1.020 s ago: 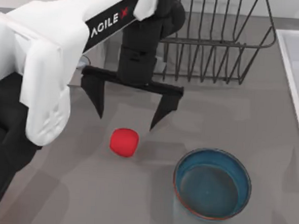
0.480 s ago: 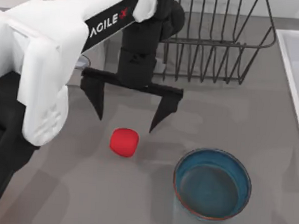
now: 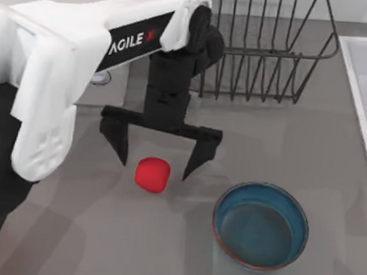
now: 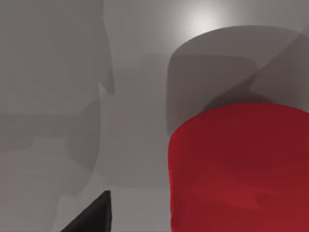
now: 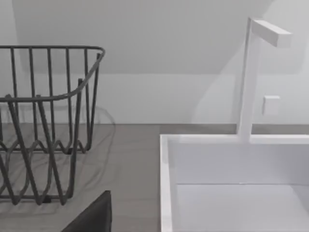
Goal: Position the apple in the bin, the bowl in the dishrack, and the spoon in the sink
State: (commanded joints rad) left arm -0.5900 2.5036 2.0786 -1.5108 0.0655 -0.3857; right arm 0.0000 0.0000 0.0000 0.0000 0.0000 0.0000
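Apple (image 3: 152, 175) lay on the grey tabletop (image 3: 90, 231) at the lower centre-left of the top view, with the left gripper (image 3: 155, 162) hanging just over its far side, jaws spread wide, one black fingertip to each side of the fruit and neither touching it. In the left wrist view the apple (image 4: 239, 169) loomed large and sat off to one side rather than centred, so the step in hand looked like the final approach for a grasp. To do it well, the gripper probably needed to shift a little toward the near edge of the frame until the apple sat midway between the jaws, then lower so the tips passed the widest part before closing; a smooth rounded lump could squirt out if pinched high or off-centre.

At the lower right stood the bowl (image 3: 260, 225), near the apple but apart, and worth keeping clear of with the right-hand fingertip. Beyond, at the upper centre, stood the dishrack (image 3: 263, 55), and the sink (image 3: 361, 80) ran along the right edge. The right wrist view faced the dishrack (image 5: 48, 125) and the sink (image 5: 166, 183); I could not tell how the right jaws stood.
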